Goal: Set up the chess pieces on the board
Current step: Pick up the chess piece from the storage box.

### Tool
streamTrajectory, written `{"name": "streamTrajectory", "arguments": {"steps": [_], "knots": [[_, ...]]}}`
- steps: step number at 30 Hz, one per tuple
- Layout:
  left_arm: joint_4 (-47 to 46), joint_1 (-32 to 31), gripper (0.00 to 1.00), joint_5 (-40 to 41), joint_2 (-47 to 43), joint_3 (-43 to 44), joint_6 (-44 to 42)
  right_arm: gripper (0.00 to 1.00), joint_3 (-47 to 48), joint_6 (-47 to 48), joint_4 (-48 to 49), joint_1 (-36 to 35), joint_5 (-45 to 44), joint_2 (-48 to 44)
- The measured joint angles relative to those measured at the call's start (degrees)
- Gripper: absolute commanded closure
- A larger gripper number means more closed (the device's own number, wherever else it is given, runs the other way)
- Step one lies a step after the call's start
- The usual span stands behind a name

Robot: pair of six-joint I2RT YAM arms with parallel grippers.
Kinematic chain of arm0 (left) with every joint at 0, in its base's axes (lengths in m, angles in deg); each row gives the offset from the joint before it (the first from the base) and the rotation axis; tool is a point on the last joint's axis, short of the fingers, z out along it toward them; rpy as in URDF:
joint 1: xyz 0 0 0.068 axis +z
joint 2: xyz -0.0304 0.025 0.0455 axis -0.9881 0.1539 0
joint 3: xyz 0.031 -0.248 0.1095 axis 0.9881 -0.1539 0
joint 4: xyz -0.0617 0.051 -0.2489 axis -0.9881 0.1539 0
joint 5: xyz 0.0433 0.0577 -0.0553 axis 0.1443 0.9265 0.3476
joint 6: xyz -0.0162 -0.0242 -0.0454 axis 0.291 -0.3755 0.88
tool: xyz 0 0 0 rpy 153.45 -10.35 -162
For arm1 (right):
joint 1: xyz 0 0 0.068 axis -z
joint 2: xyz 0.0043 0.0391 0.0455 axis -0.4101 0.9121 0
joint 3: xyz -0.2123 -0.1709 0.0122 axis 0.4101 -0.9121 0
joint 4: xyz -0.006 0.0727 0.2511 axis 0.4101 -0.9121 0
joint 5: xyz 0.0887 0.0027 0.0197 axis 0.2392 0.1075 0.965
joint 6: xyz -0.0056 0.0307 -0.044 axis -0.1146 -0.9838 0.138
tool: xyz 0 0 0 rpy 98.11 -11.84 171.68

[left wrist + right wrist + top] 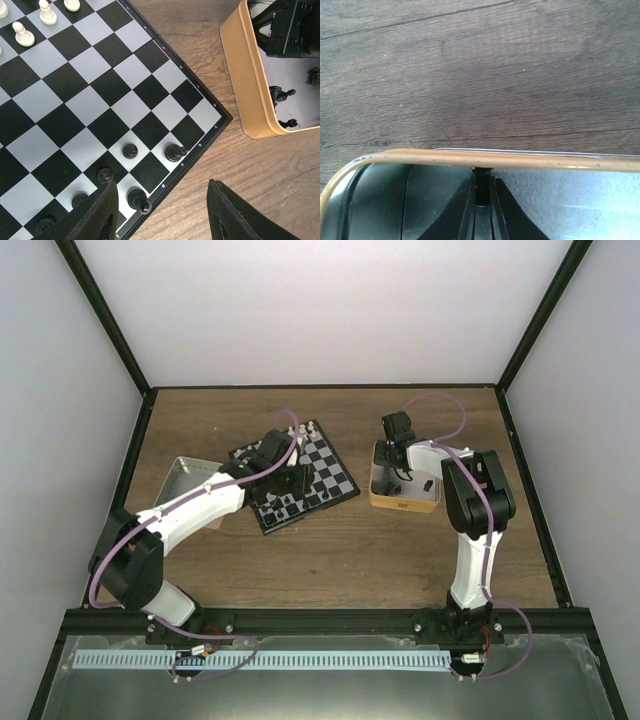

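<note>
The board [102, 107] lies tilted on the wooden table, left of centre. Several black chess pieces [130, 150] stand along its near edge, and one [138, 200] leans beside my left fingertip [102, 210]. White pieces [23, 34] stand at the far side. My left gripper [162, 215] hangs open over the board with nothing between its fingers. My right gripper [481, 200] is down inside the yellow tin [520, 160], shut on a black chess piece [481, 182] close against the tin's wall. More black pieces [280, 93] lie in that tin.
The yellow tin [404, 502] sits right of the board [335, 475]. A grey metal tin [185, 480] stands at the board's left, partly under my left arm. Dark frame posts and white walls close in the table's sides and back.
</note>
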Motion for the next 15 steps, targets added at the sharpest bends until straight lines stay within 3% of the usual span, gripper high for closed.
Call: {"name": "streamTrajectory", "arguments": {"steps": [10, 15], "knots": [[-0.39, 0.0, 0.49, 0.42, -2.97, -1.7, -0.09, 0.99, -0.04, -0.07, -3.37, 0.0, 0.48, -1.55], [-1.22, 0.0, 0.48, 1.68, -5.77, -3.1, -0.22, 0.99, -0.09, -0.5, -7.85, -0.02, 5.05, -6.69]]}}
